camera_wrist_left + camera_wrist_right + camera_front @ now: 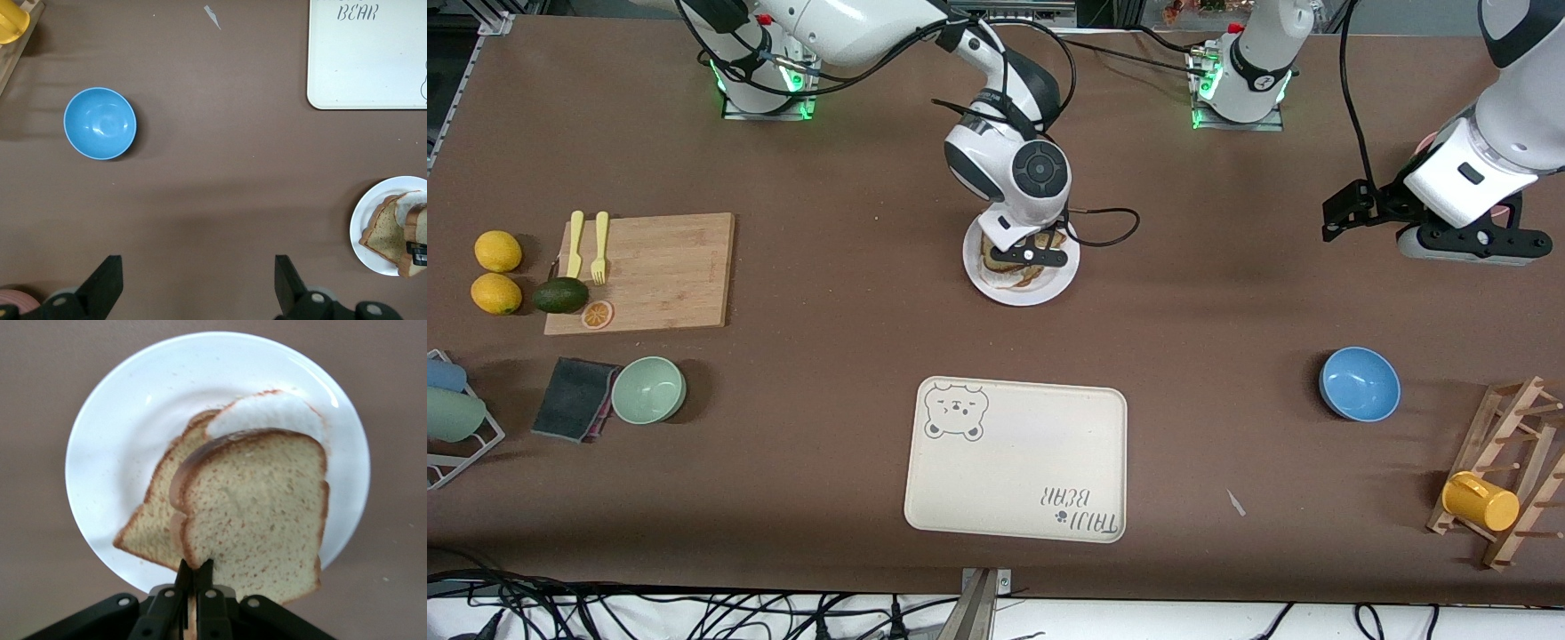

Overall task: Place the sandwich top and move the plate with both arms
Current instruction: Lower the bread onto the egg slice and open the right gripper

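Note:
The white plate sits mid-table, farther from the front camera than the bear tray. On it lie the base bread slice and the white fried egg. My right gripper is shut on the edge of the sandwich top and holds it just above the base slice and egg, over the plate. In the front view the right gripper hides most of the food. My left gripper is open and empty above bare table at the left arm's end; the plate shows in its wrist view.
The cream bear tray lies nearer the front camera than the plate. A blue bowl and a wooden rack with a yellow cup are at the left arm's end. A cutting board, green bowl, lemons and avocado are at the right arm's end.

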Robot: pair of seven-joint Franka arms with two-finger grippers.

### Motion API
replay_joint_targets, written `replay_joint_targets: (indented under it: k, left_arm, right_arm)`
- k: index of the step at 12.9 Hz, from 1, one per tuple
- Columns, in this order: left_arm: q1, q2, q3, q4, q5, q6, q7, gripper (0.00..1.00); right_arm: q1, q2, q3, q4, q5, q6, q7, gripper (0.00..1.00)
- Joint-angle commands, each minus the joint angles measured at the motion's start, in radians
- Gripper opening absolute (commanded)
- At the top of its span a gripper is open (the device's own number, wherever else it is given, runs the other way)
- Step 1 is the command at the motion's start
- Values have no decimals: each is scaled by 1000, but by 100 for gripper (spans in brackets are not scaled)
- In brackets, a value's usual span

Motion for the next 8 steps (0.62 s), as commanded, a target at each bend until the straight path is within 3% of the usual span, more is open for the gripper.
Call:
replay_joint_targets:
  k: [1, 2, 3, 4, 8]
  left_arm:
    - [-4, 9, -1, 26, 32, -17, 10, 100]
    - [-4, 9, -1, 26, 30, -17, 10, 100]
    - [-4, 9, -1, 26, 29, -17, 10, 100]
    - [-4, 9, -1, 26, 29, -17, 10, 100]
    - [-4, 20, -1, 26, 23, -18, 10, 100]
  right_arm:
    - [3, 28, -9, 42, 16, 31, 3, 0]
    - [-4, 29, -9, 42, 16, 44, -1, 0]
    - [-5, 28, -10, 42, 14, 60, 2, 65]
    - [-7, 26, -12, 42, 5, 77, -3, 100]
    - [-33, -15, -15, 62, 6, 29, -4, 100]
